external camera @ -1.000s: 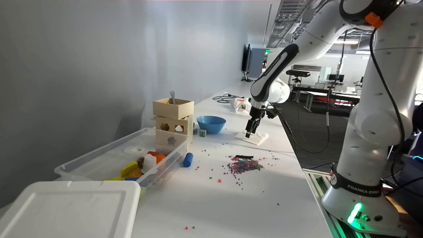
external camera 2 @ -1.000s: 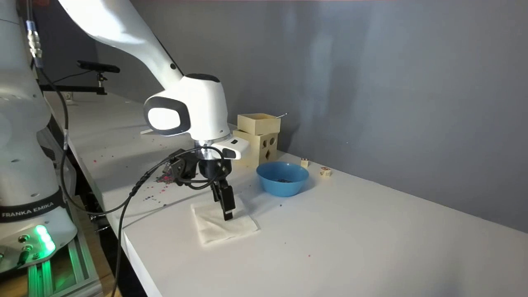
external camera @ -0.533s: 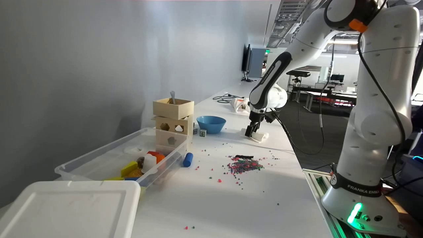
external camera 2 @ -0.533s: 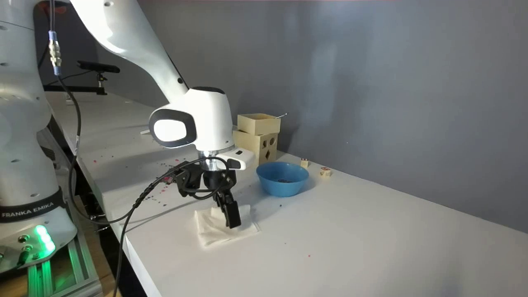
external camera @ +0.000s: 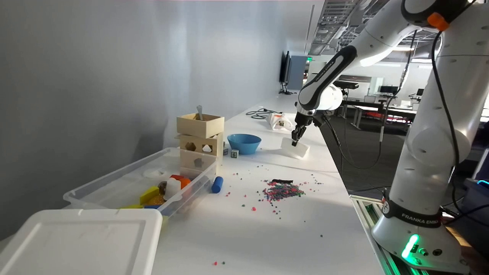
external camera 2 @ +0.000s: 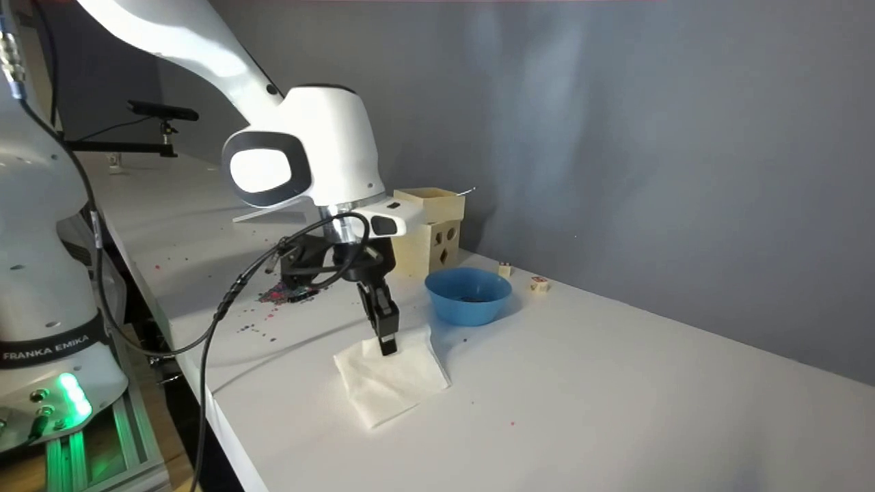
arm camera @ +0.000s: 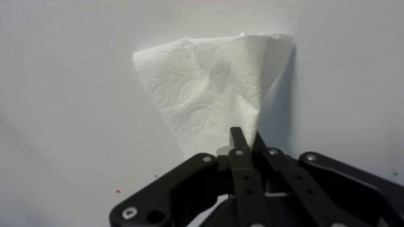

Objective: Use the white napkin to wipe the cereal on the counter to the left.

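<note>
A clear bin [external camera: 122,187] of toys [external camera: 172,189] stands near two stacked wooden boxes [external camera: 198,142], a blue bowl [external camera: 244,147] close by.

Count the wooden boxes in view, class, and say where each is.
2: the open upper box sits on the lower box, near the blue bowl. Others may be hidden.

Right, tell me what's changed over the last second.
The hand has closed on the white napkin, raised it at least partly off the counter and shifted it slightly away from the cereal. The cereal and blue bowl stayed put.
</note>
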{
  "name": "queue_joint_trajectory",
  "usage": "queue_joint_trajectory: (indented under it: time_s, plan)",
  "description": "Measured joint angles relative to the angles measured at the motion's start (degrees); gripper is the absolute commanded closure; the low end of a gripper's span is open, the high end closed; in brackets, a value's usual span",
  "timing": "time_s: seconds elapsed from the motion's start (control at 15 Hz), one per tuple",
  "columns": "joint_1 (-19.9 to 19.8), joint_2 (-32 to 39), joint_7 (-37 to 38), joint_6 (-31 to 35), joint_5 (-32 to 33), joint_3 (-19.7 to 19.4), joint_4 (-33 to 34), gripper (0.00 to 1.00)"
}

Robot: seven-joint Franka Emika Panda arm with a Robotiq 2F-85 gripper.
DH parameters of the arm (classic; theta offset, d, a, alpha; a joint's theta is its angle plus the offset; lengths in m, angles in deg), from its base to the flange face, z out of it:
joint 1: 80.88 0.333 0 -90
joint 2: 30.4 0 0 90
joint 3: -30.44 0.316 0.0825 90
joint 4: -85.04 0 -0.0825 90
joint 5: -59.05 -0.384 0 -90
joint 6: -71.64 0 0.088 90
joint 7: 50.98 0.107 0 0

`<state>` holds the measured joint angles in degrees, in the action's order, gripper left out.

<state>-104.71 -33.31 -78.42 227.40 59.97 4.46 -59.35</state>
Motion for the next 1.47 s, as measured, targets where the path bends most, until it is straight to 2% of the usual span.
queue_joint_trajectory:
  time_s: [0.27,0.6,0.73,1.07,1.47]
  plan:
    - [-0.9,-3.3,1.5,-5.1,3.3,-0.1,-0.2,1.00]
    - [-3.2,-6.2,5.0,-15.4,13.5,-0.1,-3.8,0.98]
    - [-4.3,-7.9,5.6,-18.5,15.4,-0.3,-5.1,0.98]
    - [-4.6,-9.3,7.1,-19.0,15.9,-0.2,-5.9,1.00]
    - [-4.5,-14.4,20.3,-16.8,20.8,4.1,-15.2,1.00]
